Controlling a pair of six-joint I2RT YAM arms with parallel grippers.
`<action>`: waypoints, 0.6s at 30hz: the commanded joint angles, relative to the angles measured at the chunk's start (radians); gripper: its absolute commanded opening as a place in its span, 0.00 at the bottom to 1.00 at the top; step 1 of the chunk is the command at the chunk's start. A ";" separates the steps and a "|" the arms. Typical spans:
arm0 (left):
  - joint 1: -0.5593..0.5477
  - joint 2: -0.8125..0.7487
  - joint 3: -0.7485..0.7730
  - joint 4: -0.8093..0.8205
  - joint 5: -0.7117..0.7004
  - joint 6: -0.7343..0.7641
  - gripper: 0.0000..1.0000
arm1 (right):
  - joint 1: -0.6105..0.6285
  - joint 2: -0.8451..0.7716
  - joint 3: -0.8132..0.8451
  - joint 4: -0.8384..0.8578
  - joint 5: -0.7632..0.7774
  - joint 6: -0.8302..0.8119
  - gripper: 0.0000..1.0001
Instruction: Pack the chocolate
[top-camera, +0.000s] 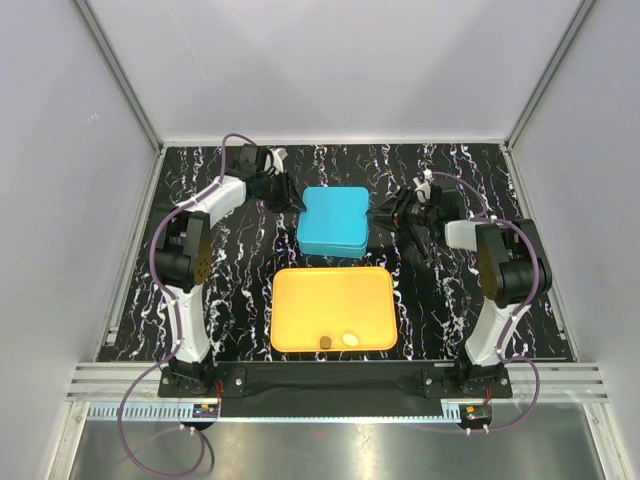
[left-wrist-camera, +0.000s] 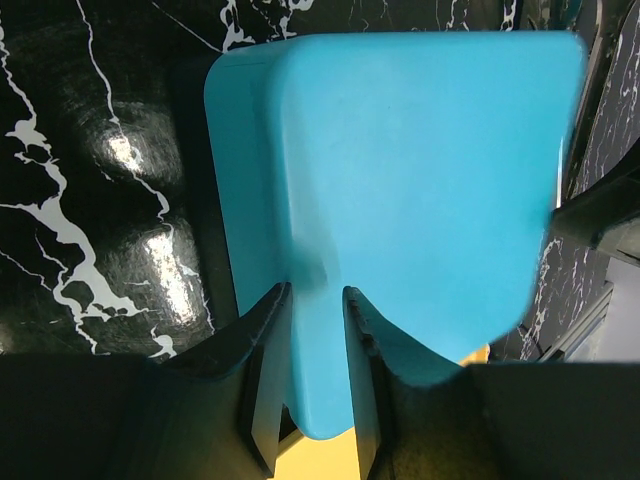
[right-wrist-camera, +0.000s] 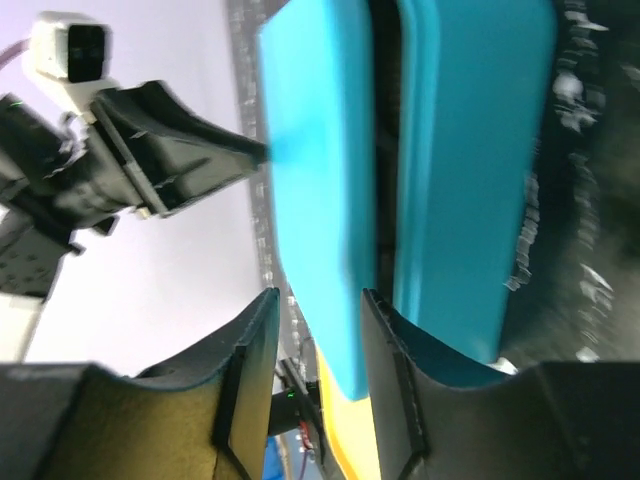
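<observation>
A blue box lid (top-camera: 333, 220) sits over its blue base (right-wrist-camera: 465, 170) behind the orange tray (top-camera: 335, 300); a dark gap shows between lid and base. My left gripper (top-camera: 290, 200) is shut on the lid's left rim (left-wrist-camera: 420, 170), with fingertips either side (left-wrist-camera: 317, 295). My right gripper (top-camera: 383, 215) is partly open at the lid's right edge (right-wrist-camera: 315, 180), with jaws either side (right-wrist-camera: 318, 295). Two pieces of chocolate lie at the tray's near edge, one dark brown (top-camera: 326, 342) and one cream-white (top-camera: 351, 340). The inside of the box is hidden.
The black marbled tabletop (top-camera: 450, 300) is walled by grey panels on three sides. The orange tray shows under the lid in the left wrist view (left-wrist-camera: 310, 455) and in the right wrist view (right-wrist-camera: 350, 440). The left arm (right-wrist-camera: 150, 150) shows in the right wrist view.
</observation>
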 joint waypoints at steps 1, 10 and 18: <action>-0.014 0.006 0.042 0.006 0.008 0.011 0.32 | -0.010 -0.100 0.033 -0.230 0.108 -0.150 0.47; -0.019 0.006 0.051 0.002 0.007 0.004 0.32 | -0.009 -0.151 0.078 -0.356 0.174 -0.252 0.51; -0.025 0.015 0.062 -0.004 0.002 0.001 0.32 | 0.023 -0.106 0.088 -0.347 0.174 -0.258 0.49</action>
